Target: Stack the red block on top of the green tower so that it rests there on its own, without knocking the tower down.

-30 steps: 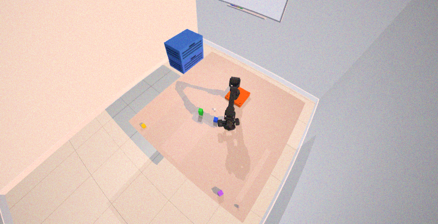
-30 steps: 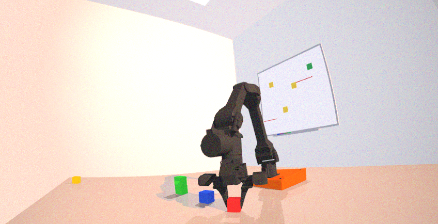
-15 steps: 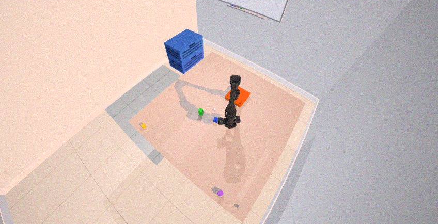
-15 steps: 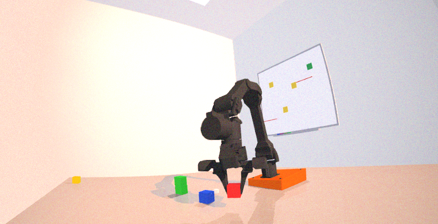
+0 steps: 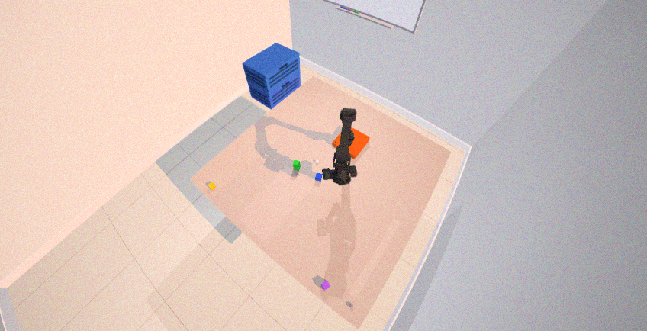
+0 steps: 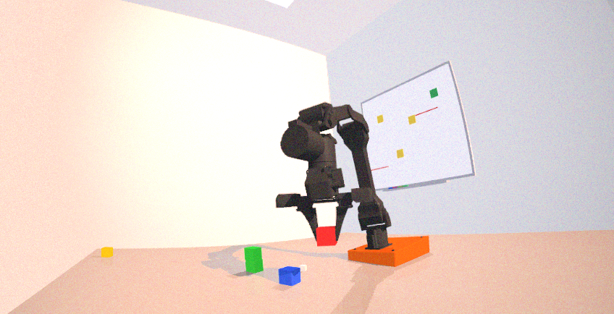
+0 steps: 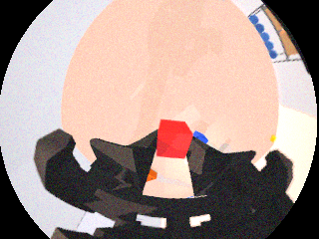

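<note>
The red block [image 6: 326,236] [image 7: 173,138] is held between the fingertips of my gripper [image 6: 326,234] [image 7: 171,133], which is shut on it. The block hangs above the floor mat. In the top view the arm's hand hides the red block and the fingertips. The green tower [image 5: 296,165] [image 6: 253,260] stands upright on the mat, to the left of my gripper in the top and exterior views, with nothing on its top. In the exterior view the red block appears higher than the tower's top. The tower does not show in the wrist view.
A blue block [image 5: 318,177] [image 6: 289,276] [image 7: 200,136] lies between the gripper and the tower. A small white piece [image 5: 317,162] [image 6: 303,268] is near it. A yellow block [image 5: 211,185] [image 6: 106,252] and a purple block [image 5: 325,284] lie farther off. The arm stands on an orange base [image 5: 362,139] [image 6: 409,250].
</note>
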`<state>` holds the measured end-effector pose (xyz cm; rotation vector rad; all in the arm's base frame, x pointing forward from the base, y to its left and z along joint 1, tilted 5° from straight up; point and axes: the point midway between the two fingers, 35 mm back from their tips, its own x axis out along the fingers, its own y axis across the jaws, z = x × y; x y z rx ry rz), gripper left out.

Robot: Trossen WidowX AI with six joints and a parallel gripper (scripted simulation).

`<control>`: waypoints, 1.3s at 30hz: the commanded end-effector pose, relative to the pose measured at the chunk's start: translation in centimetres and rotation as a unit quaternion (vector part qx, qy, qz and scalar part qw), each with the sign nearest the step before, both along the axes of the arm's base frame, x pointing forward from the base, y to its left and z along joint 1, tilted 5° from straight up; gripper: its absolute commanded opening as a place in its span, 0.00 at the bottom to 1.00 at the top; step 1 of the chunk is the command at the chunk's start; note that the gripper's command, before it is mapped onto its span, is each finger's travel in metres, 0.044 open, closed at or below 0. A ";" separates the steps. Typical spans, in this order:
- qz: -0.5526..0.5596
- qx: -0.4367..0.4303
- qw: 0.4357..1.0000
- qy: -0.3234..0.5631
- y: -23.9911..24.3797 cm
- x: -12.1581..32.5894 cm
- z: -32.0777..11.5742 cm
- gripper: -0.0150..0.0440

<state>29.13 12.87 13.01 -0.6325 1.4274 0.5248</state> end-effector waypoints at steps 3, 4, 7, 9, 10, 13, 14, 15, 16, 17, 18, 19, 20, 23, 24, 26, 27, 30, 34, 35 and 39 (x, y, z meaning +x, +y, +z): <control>-0.002 0.001 1.000 -0.007 0.0 0.0 1.4 0.25; -0.002 0.001 1.000 -0.007 0.0 0.0 1.4 0.25; -0.001 0.001 1.000 -0.006 0.0 -0.1 1.2 0.25; -0.002 0.001 1.000 -0.007 0.0 -0.1 1.4 0.25; -0.002 0.001 1.000 -0.008 -0.3 0.1 1.4 0.25; -0.003 0.000 1.000 -0.010 -1.6 1.0 1.5 0.25; -0.003 0.000 1.000 -0.011 -2.0 1.3 1.6 0.25; -0.003 0.000 1.000 -0.013 -2.5 1.6 1.7 0.25; -0.003 0.000 1.000 -0.014 -3.0 1.9 1.7 0.25; -0.003 0.000 1.000 -0.015 -3.5 2.1 1.8 0.25; -0.004 -0.001 1.000 -0.016 -4.0 2.4 1.8 0.25; -0.004 -0.001 1.000 -0.017 -4.5 2.7 1.9 0.25; -0.004 -0.002 1.000 -0.018 -5.1 2.9 2.0 0.25; -0.005 -0.003 1.000 -0.021 -6.7 3.6 2.1 0.25; -0.005 -0.004 1.000 -0.022 -7.2 3.9 2.2 0.25; -0.005 -0.005 1.000 -0.024 -8.3 4.3 2.3 0.25; -0.005 -0.005 1.000 -0.024 -8.8 4.5 2.4 0.25; -0.005 -0.007 1.000 -0.023 -10.5 4.9 2.5 0.25; -0.005 -0.008 1.000 -0.021 -12.7 5.4 2.6 0.25; -0.005 -0.009 1.000 -0.021 -13.3 5.5 2.7 0.25; -0.004 -0.010 1.000 -0.019 -15.6 5.8 2.8 0.25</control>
